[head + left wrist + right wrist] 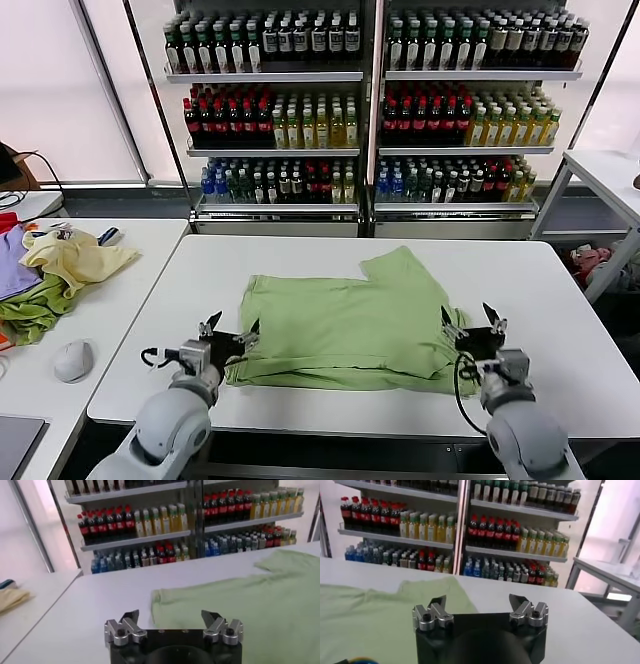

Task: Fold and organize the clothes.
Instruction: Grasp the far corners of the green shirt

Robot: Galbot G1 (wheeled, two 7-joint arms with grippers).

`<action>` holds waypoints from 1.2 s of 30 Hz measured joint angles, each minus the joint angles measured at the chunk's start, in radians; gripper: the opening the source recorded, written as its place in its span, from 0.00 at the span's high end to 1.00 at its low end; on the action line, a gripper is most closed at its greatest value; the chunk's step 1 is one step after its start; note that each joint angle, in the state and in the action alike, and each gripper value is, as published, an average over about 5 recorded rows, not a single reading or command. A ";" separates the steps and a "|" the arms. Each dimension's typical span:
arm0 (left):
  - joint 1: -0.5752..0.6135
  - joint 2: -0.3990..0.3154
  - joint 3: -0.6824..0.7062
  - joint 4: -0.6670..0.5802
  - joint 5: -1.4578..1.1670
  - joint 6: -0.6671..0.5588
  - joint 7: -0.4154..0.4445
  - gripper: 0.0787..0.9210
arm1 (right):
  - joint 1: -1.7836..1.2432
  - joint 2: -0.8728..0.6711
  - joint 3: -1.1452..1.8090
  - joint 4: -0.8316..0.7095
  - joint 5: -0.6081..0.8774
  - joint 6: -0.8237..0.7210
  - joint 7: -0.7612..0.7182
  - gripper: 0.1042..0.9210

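Your head camera sat high, looking forward and down across the white table (560,300), taking in the whole polo shirt (350,325), both arms, and the drink shelves (375,100) behind. Your left wrist camera rode low, just behind the left gripper (172,621), facing across the tabletop toward those shelves, with the shirt's near corner close ahead. Your right wrist camera looked the same way from behind the right gripper (479,608), equally low and close. All three views shared the green shirt, the table and the bottle racks.
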 measured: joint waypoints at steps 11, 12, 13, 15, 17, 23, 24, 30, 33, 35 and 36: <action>-0.293 -0.083 0.117 0.296 -0.025 0.003 -0.008 0.12 | 0.331 0.041 -0.146 -0.340 0.034 -0.008 0.006 0.12; -0.315 -0.092 0.127 0.325 -0.027 0.004 -0.008 0.12 | 0.358 0.046 -0.157 -0.372 0.035 -0.006 0.006 0.12; -0.336 -0.100 0.135 0.353 -0.029 0.005 -0.008 0.12 | 0.383 0.051 -0.167 -0.403 0.036 -0.005 0.005 0.12; -0.373 -0.116 0.151 0.407 -0.033 0.005 -0.007 0.12 | 0.431 0.062 -0.186 -0.466 0.037 -0.001 0.003 0.12; -0.406 -0.131 0.164 0.459 -0.038 0.005 -0.005 0.12 | 0.475 0.073 -0.202 -0.528 0.037 0.004 0.001 0.12; -0.485 -0.173 0.185 0.597 -0.046 0.012 0.000 0.12 | 0.581 0.110 -0.234 -0.699 0.032 0.010 -0.011 0.12; -0.494 -0.178 0.187 0.616 -0.047 0.014 -0.001 0.12 | 0.595 0.117 -0.237 -0.723 0.031 0.011 -0.014 0.12; -0.521 -0.194 0.197 0.692 -0.056 0.020 -0.011 0.12 | 0.653 0.152 -0.251 -0.851 0.036 0.011 -0.033 0.12; -0.528 -0.194 0.200 0.711 -0.067 0.020 -0.014 0.13 | 0.671 0.163 -0.257 -0.899 0.047 0.008 -0.043 0.13; -0.529 -0.193 0.200 0.719 -0.077 0.019 -0.014 0.17 | 0.680 0.168 -0.259 -0.924 0.058 0.006 -0.050 0.17; -0.530 -0.192 0.200 0.721 -0.083 0.019 -0.013 0.19 | 0.684 0.170 -0.259 -0.934 0.064 0.005 -0.053 0.20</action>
